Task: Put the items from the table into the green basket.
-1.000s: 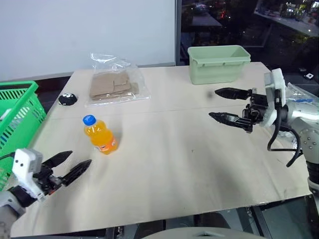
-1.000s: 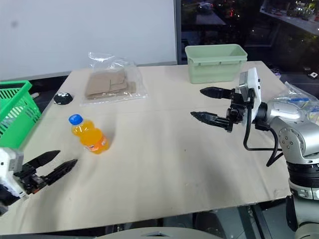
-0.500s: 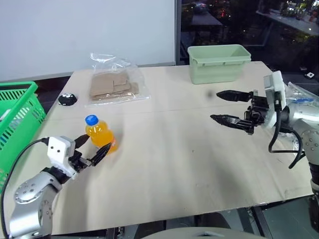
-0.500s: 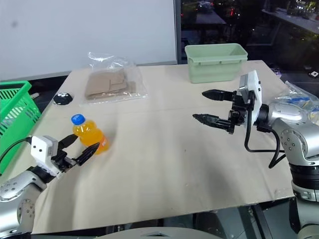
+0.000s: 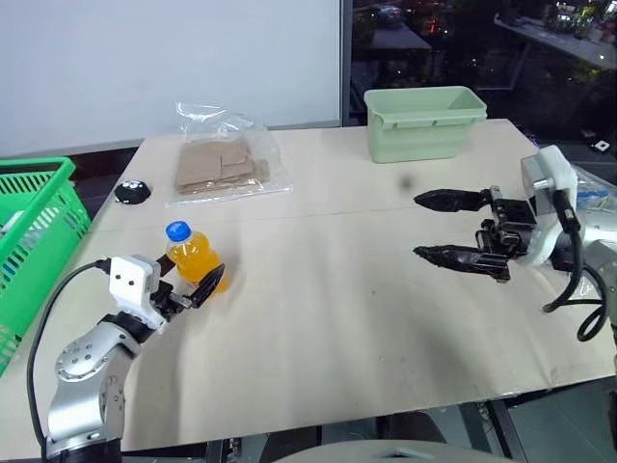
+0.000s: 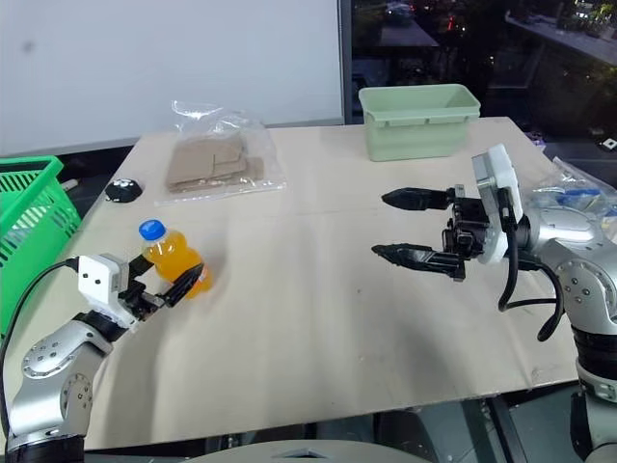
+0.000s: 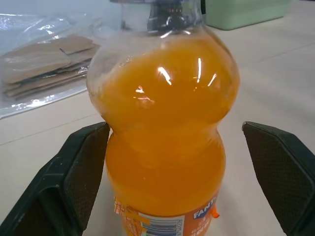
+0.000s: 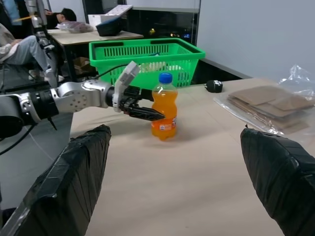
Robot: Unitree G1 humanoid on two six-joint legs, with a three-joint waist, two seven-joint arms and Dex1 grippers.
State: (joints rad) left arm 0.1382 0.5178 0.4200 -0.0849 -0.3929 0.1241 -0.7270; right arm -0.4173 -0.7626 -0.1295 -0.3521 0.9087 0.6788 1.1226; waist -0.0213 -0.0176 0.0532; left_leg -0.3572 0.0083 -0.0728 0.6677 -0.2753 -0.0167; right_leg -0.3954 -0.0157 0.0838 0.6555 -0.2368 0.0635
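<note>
Orange bottle (image 5: 196, 263) stood upright on the counter (image 5: 366, 318), near its left edge, between the spread fingers of the left pincer (image 5: 189, 285), not yet gripped. Green basket (image 5: 29, 241) sat just off the counter's left side. Right pincer (image 5: 453, 230) hovered open and empty at the right. Risk: one finger appeared closer to the bottle, though contact was hard to judge; uneven closing could topple or roll it.
</note>
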